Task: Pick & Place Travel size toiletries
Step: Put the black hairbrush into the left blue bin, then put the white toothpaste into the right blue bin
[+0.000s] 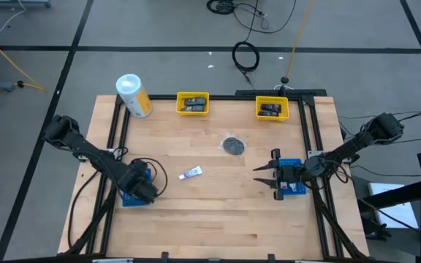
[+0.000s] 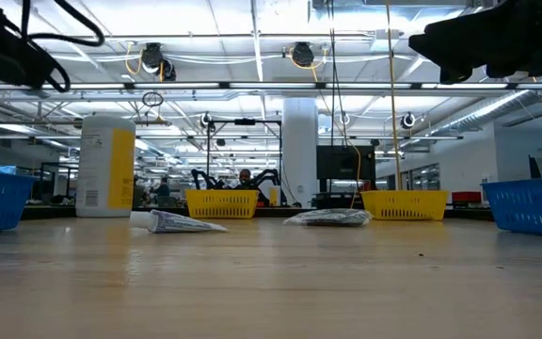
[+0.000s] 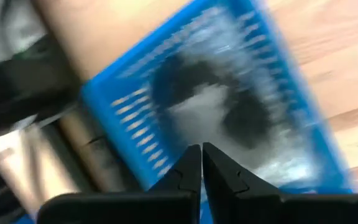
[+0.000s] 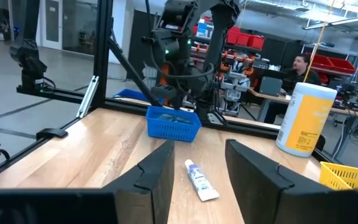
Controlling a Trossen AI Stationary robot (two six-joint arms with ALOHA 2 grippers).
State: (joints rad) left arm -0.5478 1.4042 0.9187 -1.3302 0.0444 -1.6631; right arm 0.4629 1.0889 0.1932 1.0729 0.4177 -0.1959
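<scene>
A white mini tube lies flat on the wooden table, also visible in the low view and the right wrist view. A round dark disc in clear wrap lies farther back. My left gripper hangs shut over the left blue tray, which holds blurred dark and white items. My right gripper is open and level beside the right blue tray, pointing toward the tube from the right.
Two yellow trays with dark items stand at the far edge. The white-and-yellow canister stands at the far left. Black frame rails run along the table's sides. A person sits in the room beyond.
</scene>
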